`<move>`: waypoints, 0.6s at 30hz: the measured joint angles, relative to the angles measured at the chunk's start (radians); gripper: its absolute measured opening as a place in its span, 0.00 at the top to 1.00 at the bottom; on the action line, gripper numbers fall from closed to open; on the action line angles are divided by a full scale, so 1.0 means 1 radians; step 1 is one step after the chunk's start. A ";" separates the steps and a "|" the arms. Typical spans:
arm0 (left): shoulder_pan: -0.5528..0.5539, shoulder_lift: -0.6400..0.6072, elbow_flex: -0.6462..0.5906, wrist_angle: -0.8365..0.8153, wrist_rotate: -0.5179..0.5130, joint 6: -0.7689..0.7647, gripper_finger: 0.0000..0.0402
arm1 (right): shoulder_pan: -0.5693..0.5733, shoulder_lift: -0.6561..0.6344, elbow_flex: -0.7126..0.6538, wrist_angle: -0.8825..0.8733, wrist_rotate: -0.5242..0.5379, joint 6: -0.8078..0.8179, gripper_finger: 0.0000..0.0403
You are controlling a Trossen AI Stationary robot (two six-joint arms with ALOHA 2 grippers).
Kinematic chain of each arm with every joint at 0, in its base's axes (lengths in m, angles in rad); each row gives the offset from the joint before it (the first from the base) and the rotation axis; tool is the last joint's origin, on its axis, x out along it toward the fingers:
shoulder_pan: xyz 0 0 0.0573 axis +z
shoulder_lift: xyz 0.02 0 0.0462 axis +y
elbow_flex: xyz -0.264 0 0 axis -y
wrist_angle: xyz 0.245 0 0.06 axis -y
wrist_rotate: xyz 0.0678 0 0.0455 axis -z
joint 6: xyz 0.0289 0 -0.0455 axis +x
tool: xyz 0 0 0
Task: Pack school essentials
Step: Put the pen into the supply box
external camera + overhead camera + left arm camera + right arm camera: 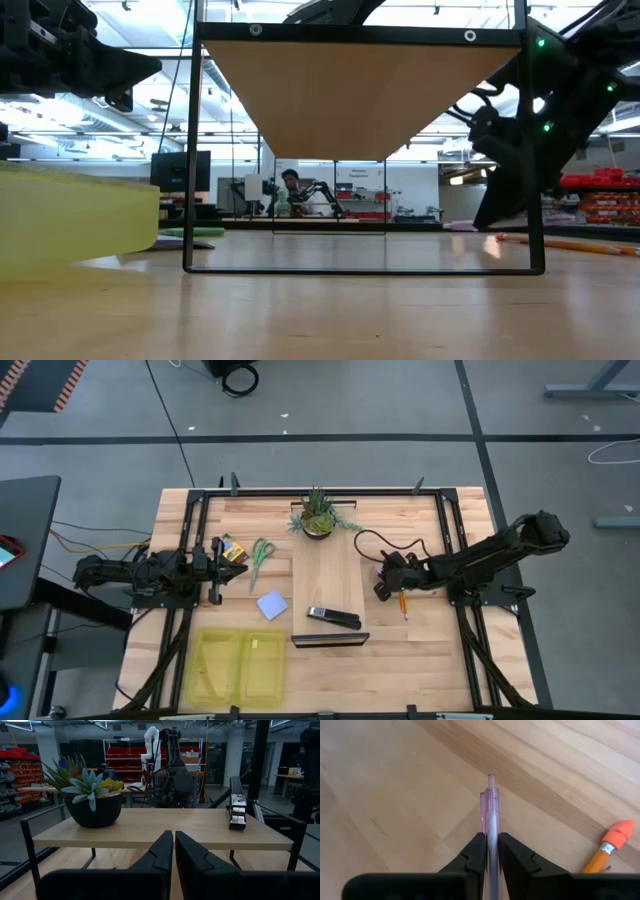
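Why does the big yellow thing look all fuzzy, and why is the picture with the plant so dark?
Low view: the yellow bin sits very close to the camera, out of focus. Left wrist view: dim, the potted plant shadowed, left gripper shut. Right wrist view: bright, purple pen sharp in the right gripper.

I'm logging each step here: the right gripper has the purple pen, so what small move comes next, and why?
Probably open the right gripper to let go of the pen. It is shut on the purple pen low over the table, beside an orange pencil, and the yellow bin lies across the table.
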 joint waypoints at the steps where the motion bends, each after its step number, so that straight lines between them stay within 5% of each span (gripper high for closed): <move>1: 0.000 0.000 0.000 0.000 0.000 0.000 0.93 | 0.000 -0.012 0.000 -0.009 -0.006 0.007 0.86; 18: 0.000 0.000 0.000 0.000 0.000 0.000 0.94 | 0.000 -0.400 0.003 -0.197 -0.100 0.128 0.85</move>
